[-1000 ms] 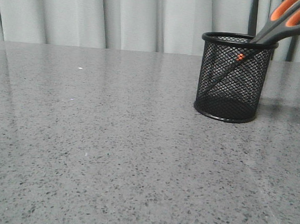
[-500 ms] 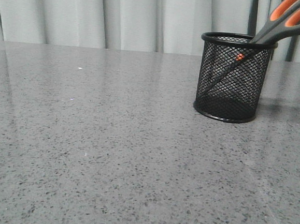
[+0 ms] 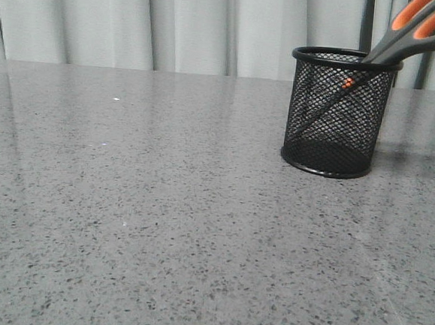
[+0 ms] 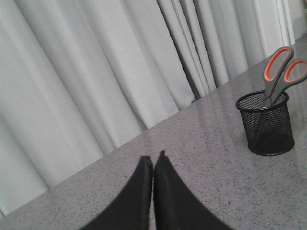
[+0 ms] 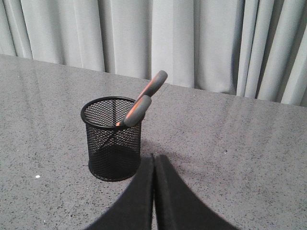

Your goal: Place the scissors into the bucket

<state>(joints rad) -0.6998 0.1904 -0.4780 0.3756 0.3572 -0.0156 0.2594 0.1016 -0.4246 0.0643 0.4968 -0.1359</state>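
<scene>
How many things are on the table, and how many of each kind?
Scissors: 1, standing tilted inside the bucket
Bucket: 1, a black mesh cup
Total: 2

A grey speckled stone-like table (image 3: 160,226) is seen, with a faintly glossy top on which pale reflections are carried. The bucket (image 3: 339,115) is stood upright directly on it, toward the far right, and a soft shadow is cast on the surface to the bucket's right. A tiny white fleck (image 3: 116,99) is seen on the far left part of the top. The table's far edge is met by pale curtains (image 3: 176,24).
</scene>
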